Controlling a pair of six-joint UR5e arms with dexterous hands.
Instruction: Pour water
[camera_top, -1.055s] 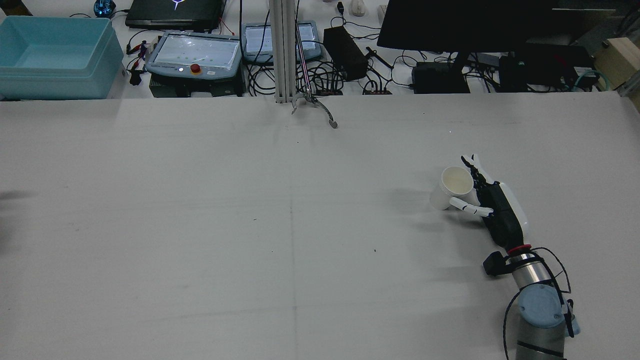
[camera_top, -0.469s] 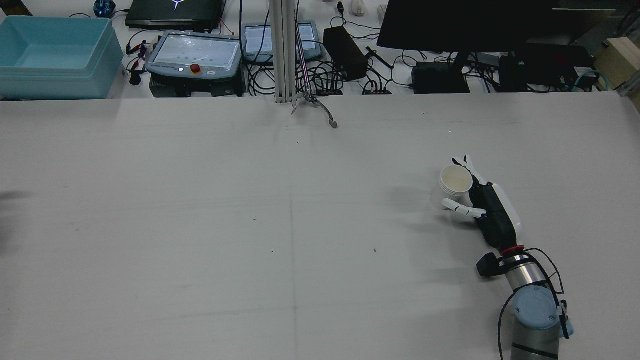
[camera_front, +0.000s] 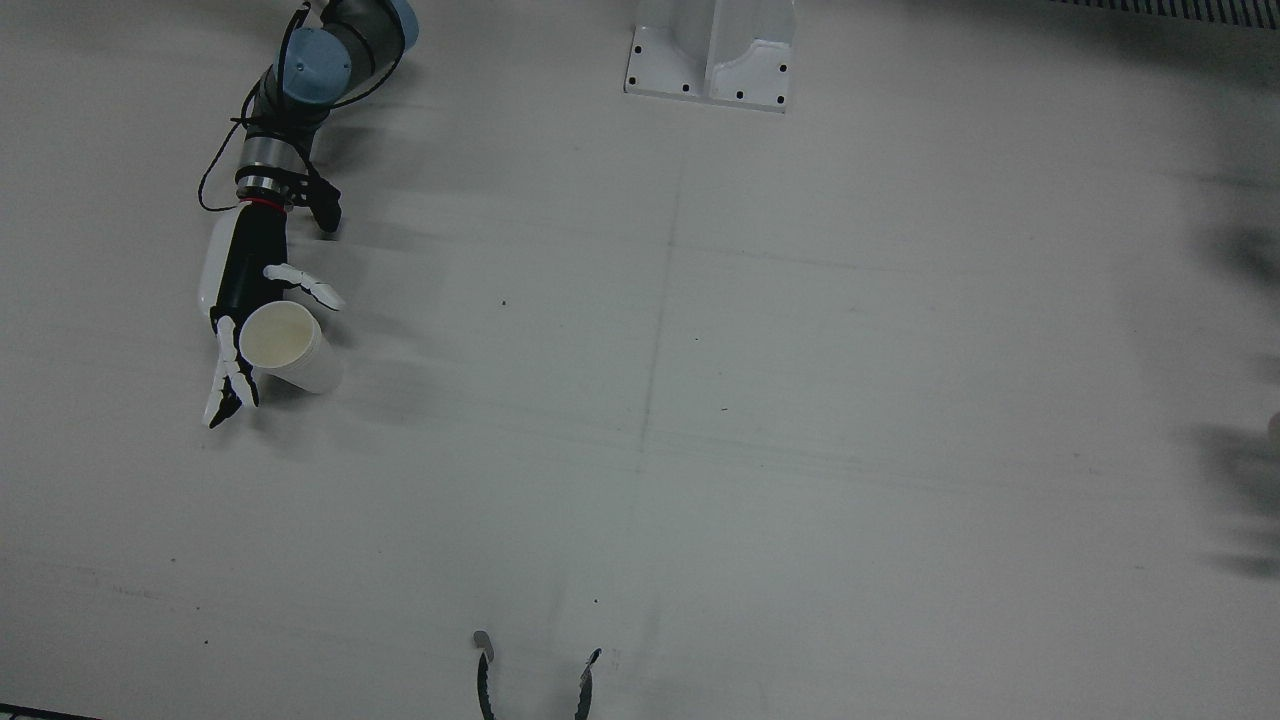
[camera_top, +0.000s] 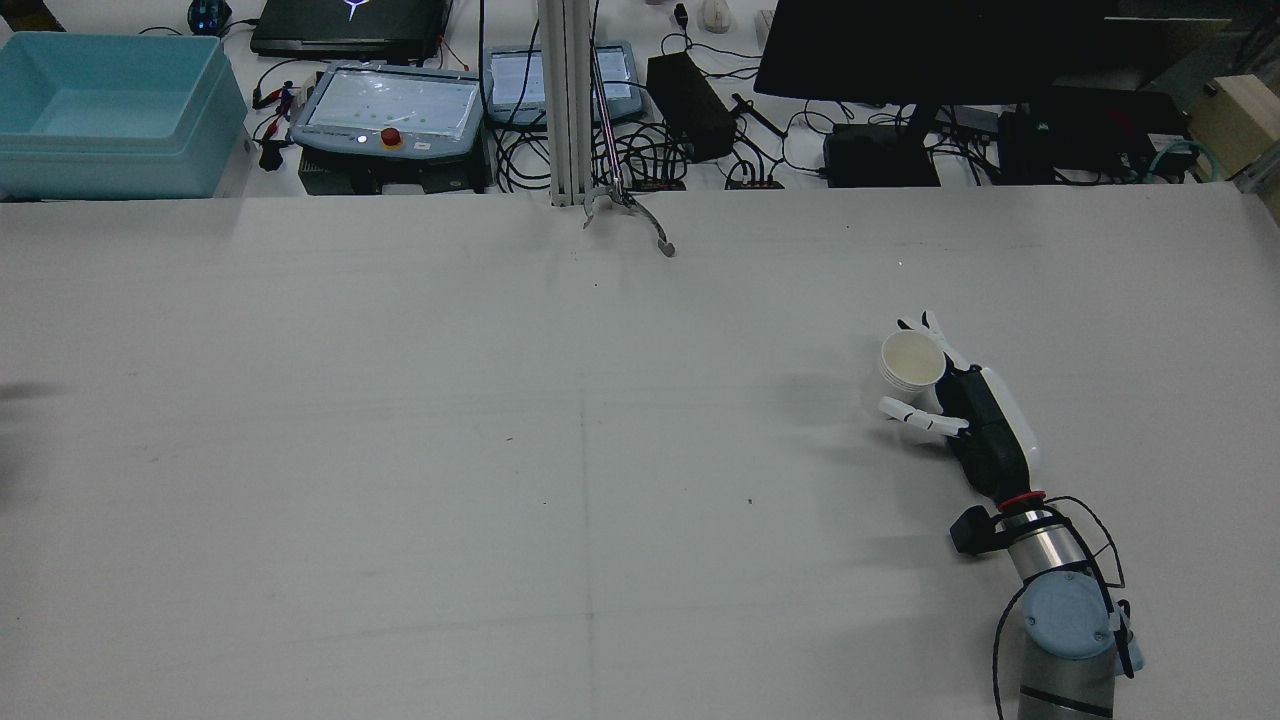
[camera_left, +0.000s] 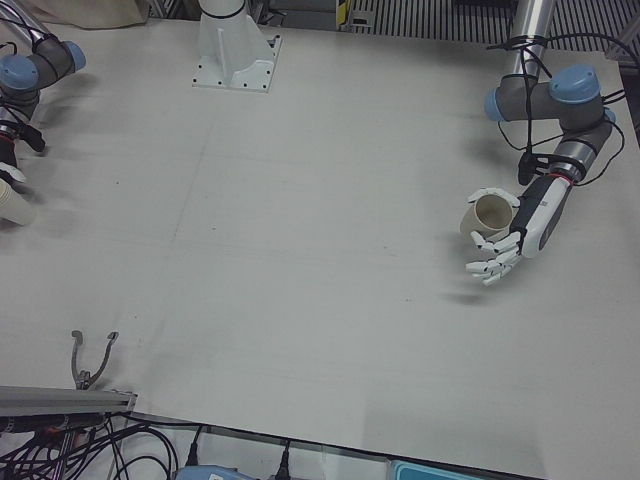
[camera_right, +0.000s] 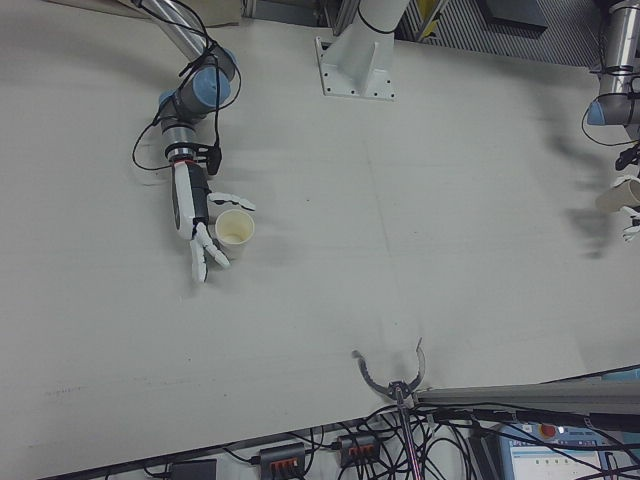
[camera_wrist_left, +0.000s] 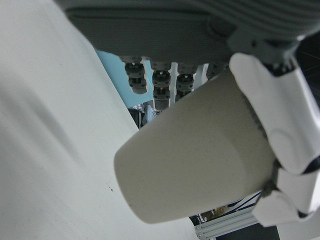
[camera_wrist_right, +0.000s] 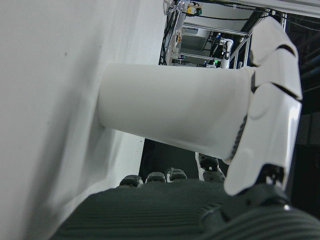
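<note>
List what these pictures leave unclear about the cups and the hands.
- Water in the right cup: front view, the inside is too small and pale to tell.
- Water in the left cup: left-front view, the mouth is too small.
- Left hand: beyond the edges of the rear and front views.
- Right hand's hold: front view, the cup hides the contact. The right hand view shows only its thumb against the cup.

Bare table lies open between the arms; only a metal clip sits at its far edge.
</note>
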